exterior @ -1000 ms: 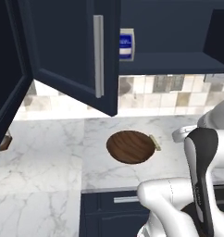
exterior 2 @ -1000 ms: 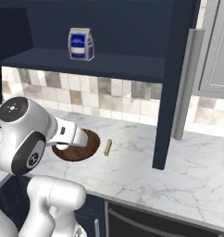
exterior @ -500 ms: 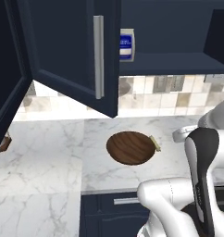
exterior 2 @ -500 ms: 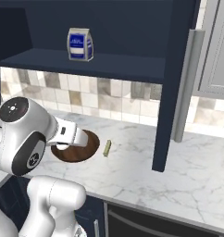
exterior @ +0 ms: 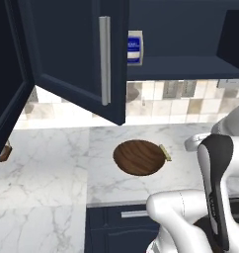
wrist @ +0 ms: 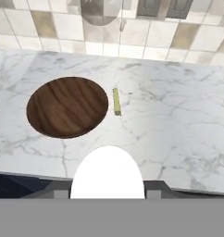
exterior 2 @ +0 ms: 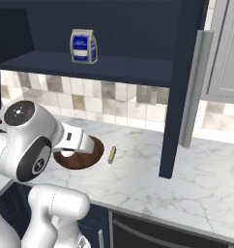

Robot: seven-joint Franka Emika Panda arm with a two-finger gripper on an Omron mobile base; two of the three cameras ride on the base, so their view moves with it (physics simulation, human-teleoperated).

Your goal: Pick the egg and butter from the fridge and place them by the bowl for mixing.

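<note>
The dark brown wooden bowl (exterior: 139, 157) (exterior 2: 85, 157) (wrist: 67, 107) sits on the marble counter, partly behind my arm in the right base view. The butter (exterior: 165, 152) (exterior 2: 111, 154) (wrist: 116, 101), a thin pale yellow-green stick, lies flat just right of the bowl, close to its rim but apart from it. In the hand view the white egg (wrist: 108, 172) fills the bottom centre, with my gripper (wrist: 108, 187) shut on it, above the counter's front edge on the near side of the bowl. The fingertips show on either side of the egg. I cannot tell whether the grey panel (exterior 2: 227, 53) at the upper right is the fridge.
Open navy cabinet doors (exterior: 77, 59) (exterior 2: 184, 87) with long grey handles hang over the counter. A blue and white carton (exterior: 135, 47) (exterior 2: 83, 46) stands on the cabinet shelf. Tiled backsplash (wrist: 132, 32) runs behind. Bare marble (wrist: 178, 120) spreads right of the butter.
</note>
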